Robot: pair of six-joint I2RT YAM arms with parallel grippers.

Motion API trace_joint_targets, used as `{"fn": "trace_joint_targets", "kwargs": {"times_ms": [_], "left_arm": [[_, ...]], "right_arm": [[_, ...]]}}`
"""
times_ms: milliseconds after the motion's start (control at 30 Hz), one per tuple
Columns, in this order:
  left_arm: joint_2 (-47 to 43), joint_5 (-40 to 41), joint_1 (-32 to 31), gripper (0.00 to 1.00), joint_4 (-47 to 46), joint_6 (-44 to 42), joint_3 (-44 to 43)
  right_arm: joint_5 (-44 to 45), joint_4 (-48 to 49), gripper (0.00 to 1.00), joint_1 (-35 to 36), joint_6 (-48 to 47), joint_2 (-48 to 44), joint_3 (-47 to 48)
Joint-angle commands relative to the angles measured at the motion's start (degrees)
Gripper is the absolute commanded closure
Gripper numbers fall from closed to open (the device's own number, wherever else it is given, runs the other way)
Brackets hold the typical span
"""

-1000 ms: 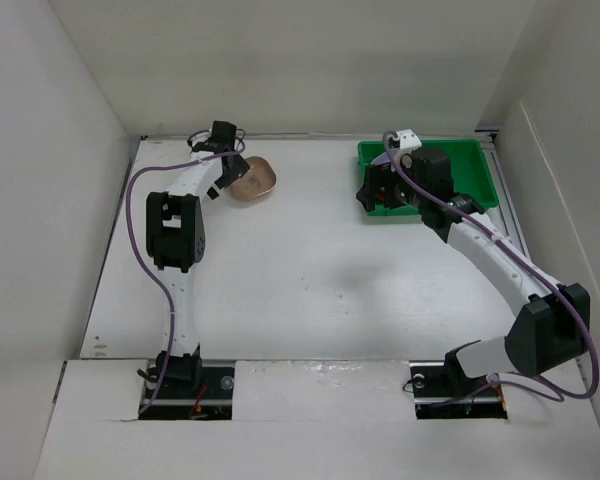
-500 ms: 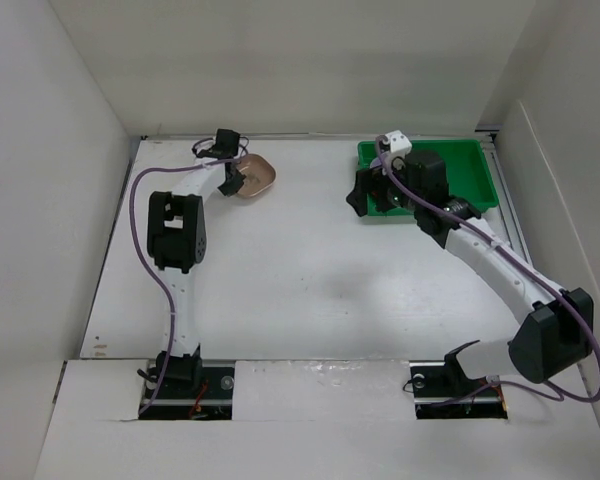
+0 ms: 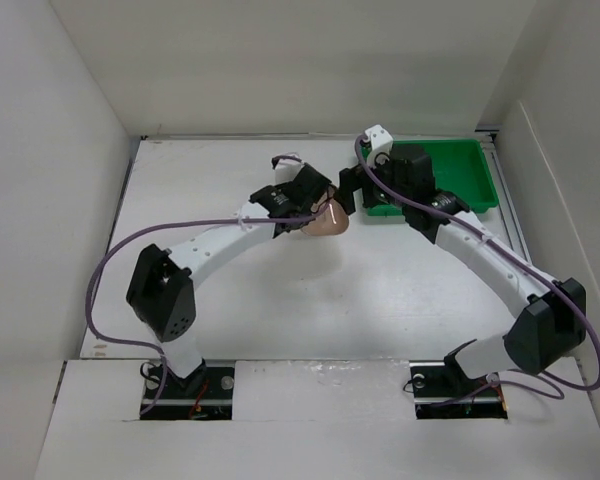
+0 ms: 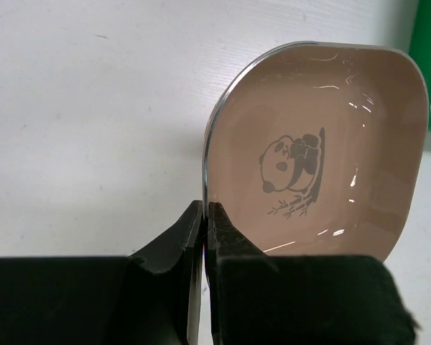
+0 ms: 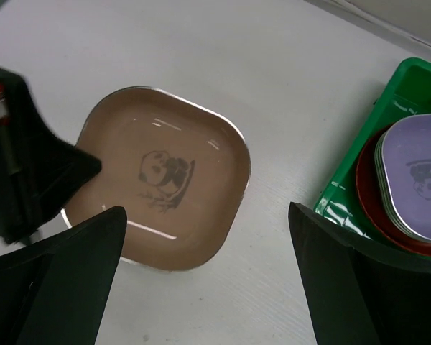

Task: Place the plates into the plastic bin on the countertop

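The left arm [image 3: 220, 245] reaches from its base at 7 o'clock of the top view, bends at the elbow and stretches toward the middle of the plain white surface [image 3: 280, 310]. Its wrist ends just short of the centre. The left jaws are pinched together on the rim of a tan-brown rounded-square shallow plate [image 4: 316, 144], gripping its near left edge. The plate extends away from them toward 1 o'clock in the left wrist view. Whether it clears the surface cannot be told.

The right arm [image 3: 480, 250] arcs up from 5 o'clock and curls back toward 11 o'clock, its wrist over the near left corner of the bright green plastic bin [image 3: 465, 165]. The right jaws stand spread wide and hold nothing, poised above the tan-brown plate [image 5: 165, 180], which shows between them.

The bin lies at 1 o'clock of the surface, with the plate near its 8 o'clock corner. Inside it a lilac rounded-square plate [image 5: 416, 169] tops a stack on a round red plate [image 5: 368, 183]. White walls [image 3: 70, 150] enclose the surface.

A panda drawing [image 4: 291, 169] with bamboo is printed on the tan-brown plate's floor, and a similar print [image 5: 425, 180] marks the lilac plate.
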State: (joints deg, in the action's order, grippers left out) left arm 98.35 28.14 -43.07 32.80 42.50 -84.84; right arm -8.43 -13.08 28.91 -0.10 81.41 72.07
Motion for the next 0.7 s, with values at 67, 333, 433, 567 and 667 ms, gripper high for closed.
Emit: {"fn": "trace_joint_targets", "kwargs": {"times_ms": [67, 333, 433, 567, 667], "left_arm": [[-7.5, 7.9, -2.8, 1.0, 5.3, 2.6, 2.9], [-16.9, 1.8, -3.4, 1.0, -4.5, 0.5, 8.5], [-19.9, -0.6, -3.4, 1.0, -9.3, -1.4, 10.6], [-20.4, -1.9, -3.4, 1.0, -11.1, -2.7, 11.2], [-20.9, -2.4, -3.4, 1.0, -11.7, -2.7, 11.2]], "right_arm": [[1.6, 2.0, 0.0, -1.2, 1.2, 0.2, -0.3], [-7.4, 4.7, 0.03, -3.0, 4.5, 3.4, -2.9], [-11.7, 7.6, 0.05, -3.5, 6.5, 4.9, -4.2], [-16.4, 10.5, 0.24, -3.5, 8.2, 7.4, -4.7], [-17.7, 11.1, 0.88, -3.5, 9.2, 8.1, -4.7]]}}
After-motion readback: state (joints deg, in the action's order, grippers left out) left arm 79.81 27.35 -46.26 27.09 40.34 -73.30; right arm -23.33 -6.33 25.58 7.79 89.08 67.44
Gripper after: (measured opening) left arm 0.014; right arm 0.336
